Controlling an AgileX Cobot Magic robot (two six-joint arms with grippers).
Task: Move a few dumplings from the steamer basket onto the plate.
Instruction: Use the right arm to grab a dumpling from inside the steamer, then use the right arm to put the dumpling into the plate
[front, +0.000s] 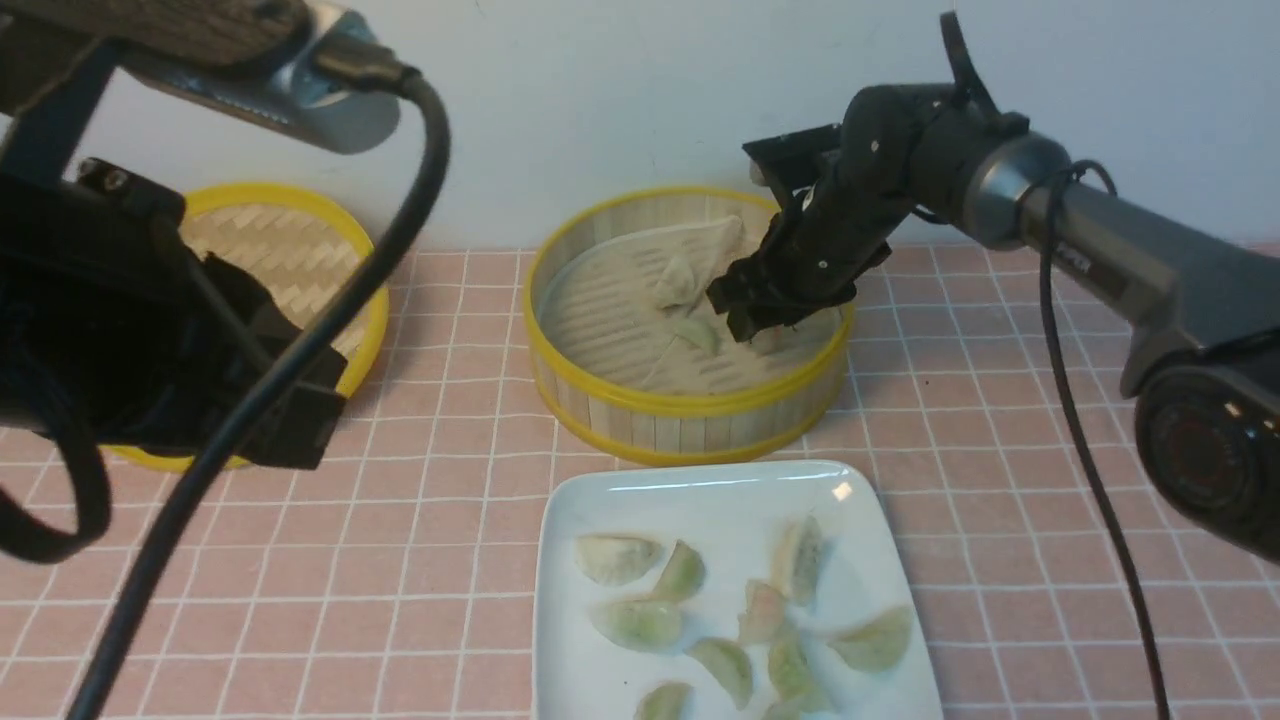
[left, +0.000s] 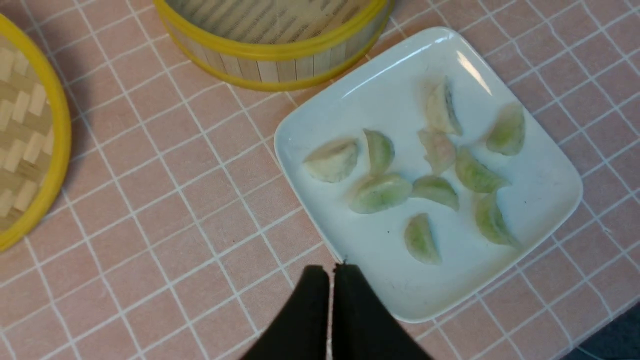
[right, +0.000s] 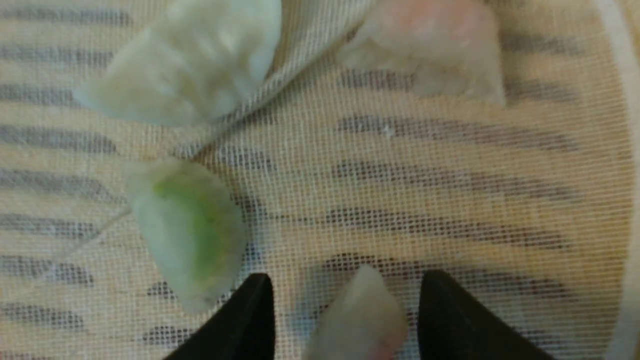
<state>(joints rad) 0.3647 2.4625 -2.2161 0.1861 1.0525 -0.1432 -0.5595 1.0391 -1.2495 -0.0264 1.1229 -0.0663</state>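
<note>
We are recording a pink-tiled bench (front: 440, 540) carrying the steamer basket (front: 690, 412) at the rear and the plate (front: 700, 500) just in front of it. The right pincer (right: 347, 276) is sitting low inside the basket, parted, its fingers straddling a whitish dumpling (right: 357, 320) with gaps either side. The left pincer (left: 331, 272) is hanging high to the left of the plate, closed and gripping nothing. Several dumplings (front: 640, 622) are lying on the plate.
</note>
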